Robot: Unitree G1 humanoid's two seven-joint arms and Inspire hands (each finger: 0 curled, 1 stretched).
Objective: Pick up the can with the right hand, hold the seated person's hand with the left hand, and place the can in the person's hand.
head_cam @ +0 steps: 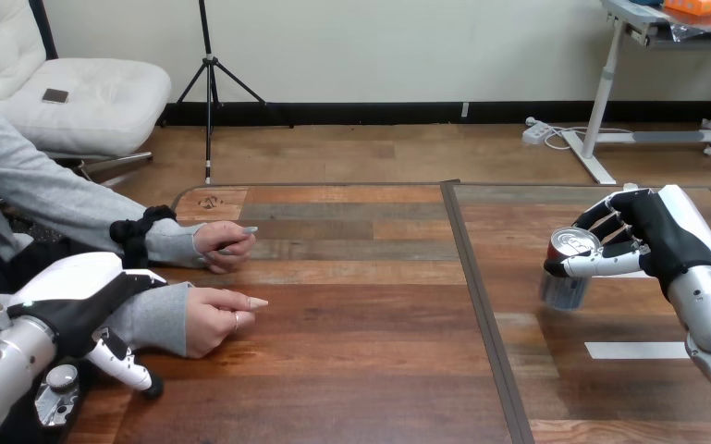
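Can is at the right part of the table, grasped by the right hand, thumb across its front. Left hand lies over the person's nearer forearm; whether it grips there, I cannot tell.

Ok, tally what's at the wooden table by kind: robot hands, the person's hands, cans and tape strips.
Robot hands: 2, the left hand and the right hand
Person's hands: 2, the farther hand and the nearer hand
Cans: 1, the silver metal can
Tape strips: 2, the white tape strips
Total: 7
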